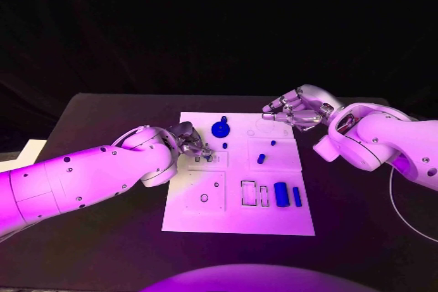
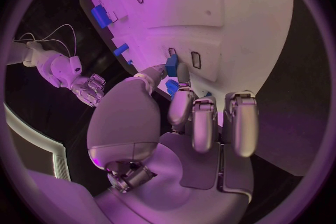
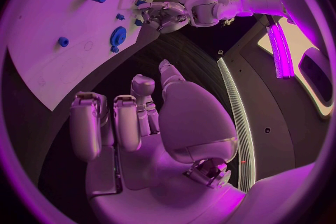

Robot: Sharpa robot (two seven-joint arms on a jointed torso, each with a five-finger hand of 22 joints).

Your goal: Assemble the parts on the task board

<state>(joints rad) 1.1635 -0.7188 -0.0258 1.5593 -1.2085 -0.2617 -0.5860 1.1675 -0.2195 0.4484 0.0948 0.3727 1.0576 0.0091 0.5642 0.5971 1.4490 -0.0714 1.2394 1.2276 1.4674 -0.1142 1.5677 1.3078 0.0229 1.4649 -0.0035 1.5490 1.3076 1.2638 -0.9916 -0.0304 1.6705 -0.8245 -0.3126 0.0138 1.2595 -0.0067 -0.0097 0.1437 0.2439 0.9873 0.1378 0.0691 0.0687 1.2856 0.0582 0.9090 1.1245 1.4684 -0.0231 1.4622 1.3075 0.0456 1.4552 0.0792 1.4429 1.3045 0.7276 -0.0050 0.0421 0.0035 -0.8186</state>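
black table [image 1: 100, 121] under a dark room, nothing but blackness across the top third of the head view. the white task board [image 1: 239, 223] sits mid-frame, a long plate running from the centre down toward the bottom of the picture, its short edges top and bottom.

on the board, the blue gear [image 1: 220, 128] stands near the upper edge, round face up, with a small knob just above it. below it one tiny blue peg [image 1: 225, 145], and to the right two more small blue pieces: a dot [image 1: 273, 142] and a short stub [image 1: 261, 158] tilted slightly. lower right of the board, two blue bars [image 1: 282, 194] lie side by side, long axes running up and down the picture, the left one thicker, the right one [image 1: 297, 196] slimmer. beside them, two dark-outlined upright slots [image 1: 249, 193].

left hand [image 1: 194, 144] comes in from the left and hovers at the board's left edge; in the left wrist view the left hand [image 2: 189, 117] has a small blue part [image 2: 171, 65] pinched at thumb and fingertip, right over the slots there, other fingers curled alongside.

right hand [image 1: 297, 109] sits at the upper right corner of the board, fingers loosely apart, nothing in them; the right wrist view shows its palm [image 3: 140, 123] clear of the board.
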